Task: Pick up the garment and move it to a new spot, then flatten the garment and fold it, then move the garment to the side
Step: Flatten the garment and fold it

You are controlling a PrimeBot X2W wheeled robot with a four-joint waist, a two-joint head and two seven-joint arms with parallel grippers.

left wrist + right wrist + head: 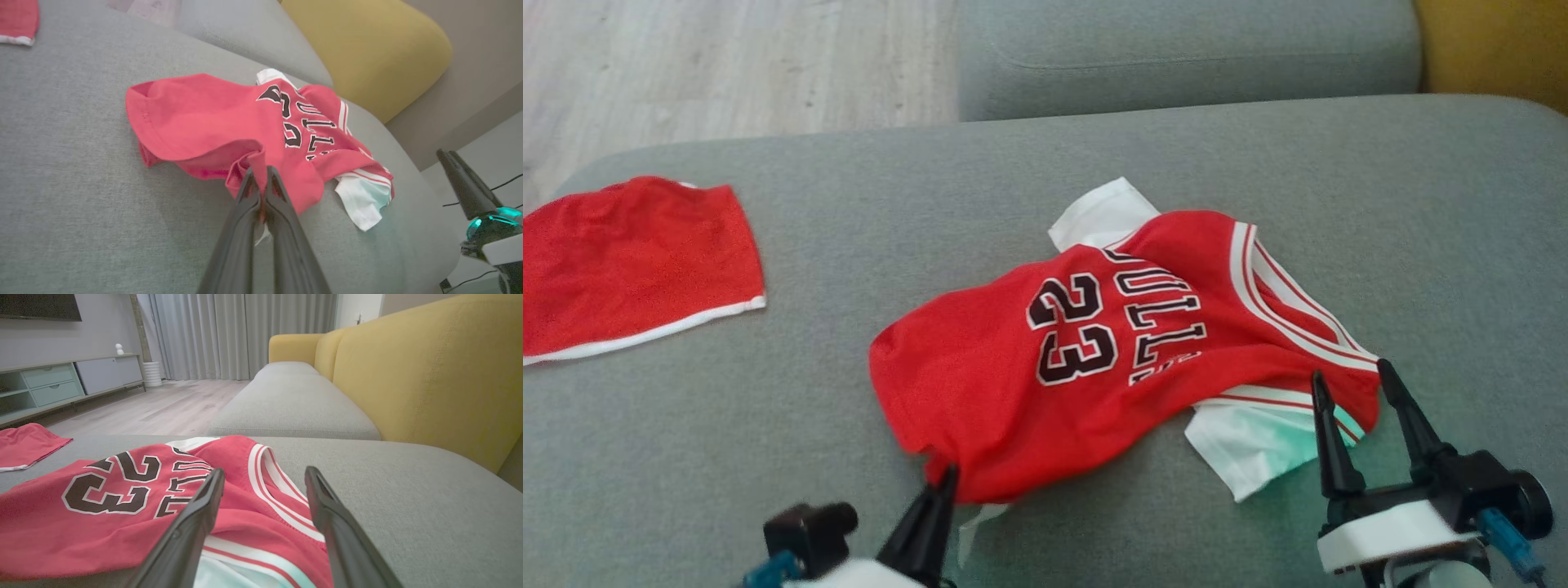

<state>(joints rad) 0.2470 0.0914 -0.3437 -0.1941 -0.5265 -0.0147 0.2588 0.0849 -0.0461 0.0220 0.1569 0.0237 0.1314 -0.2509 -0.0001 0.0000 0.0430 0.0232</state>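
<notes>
Red basketball jersey [1045, 367] with black 23 and white striped trim, crumpled mid-seat on grey fabric sofa cushion [1339, 188]; white under-layer [1103, 216] poking out at 12 and 5 o'clock.

From the head: left gripper [947, 478] at the jersey's 7 o'clock hem, right gripper [1350, 371] at its 4 o'clock corner.

From the left wrist: pinched tight on a bunched fold of red hem.

From the right wrist: spread wide around nothing, low over the striped edge.

Flat red shorts [629, 261] at 9 o'clock, well apart.

Beyond: yellow upholstered backrest [429, 375], pale wood floor [163, 404], grey curtains [229, 335], pale green drawer cabinet [53, 384].
</notes>
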